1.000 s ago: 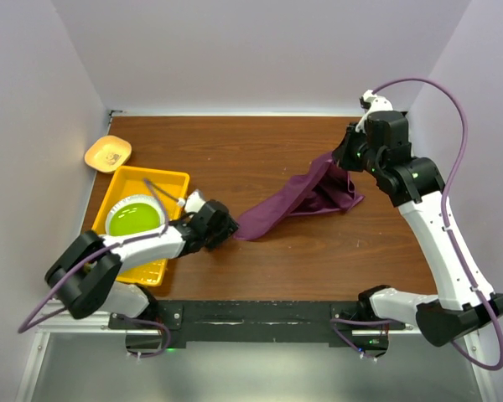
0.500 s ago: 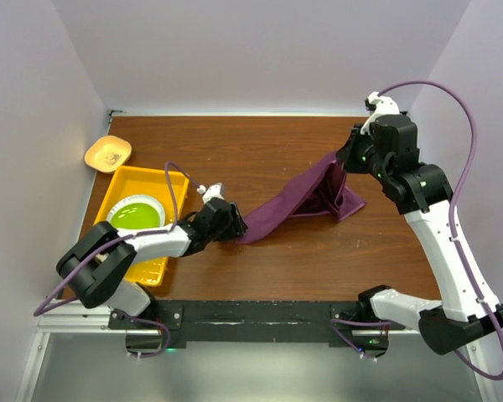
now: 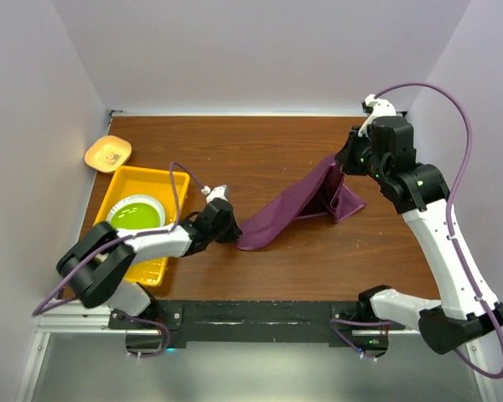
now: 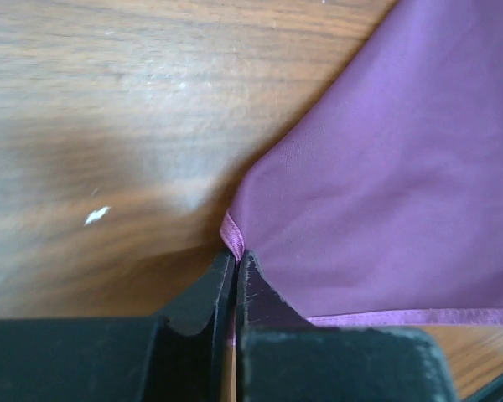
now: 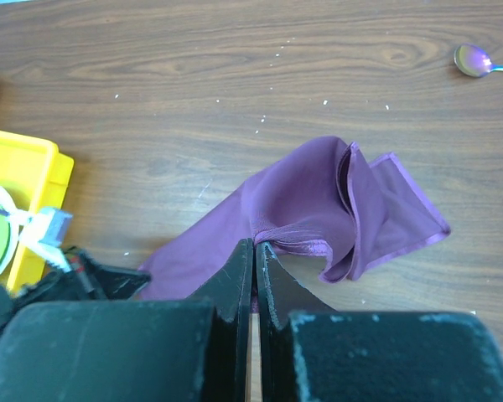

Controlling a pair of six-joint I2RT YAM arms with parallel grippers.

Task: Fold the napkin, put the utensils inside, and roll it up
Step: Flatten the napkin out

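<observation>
Surface: a brown wood-grain surface (image 3: 235, 151) carries everything.
Napkin: a plain plum-purple cloth napkin (image 3: 293, 205) is stretched in a long slanting band across the middle of the surface. It runs from a low tip at the near left up to a raised end at the far right, where loose folds drop onto the wood.
Left pincer: the left pincer (image 4: 235, 261) sits low at the wood, fingers pressed together and pinching the hemmed corner at the napkin's near-left tip. The cloth fans away from it to the right.
Right pincer: the right pincer (image 5: 254, 251) is pressed together on a gathered edge at the napkin's far-right end and holds it above the surface. Cloth hangs beneath it.
Tray: a yellow rectangular plastic tray (image 3: 117, 184) lies at the left, with a round green plate (image 3: 136, 215) inside it, apart from the napkin.
Dish: a small orange dish (image 3: 107, 153) sits just beyond the tray.
Spoon: a shiny metal spoon (image 5: 472, 60) lies on the wood, well apart from the napkin.
</observation>
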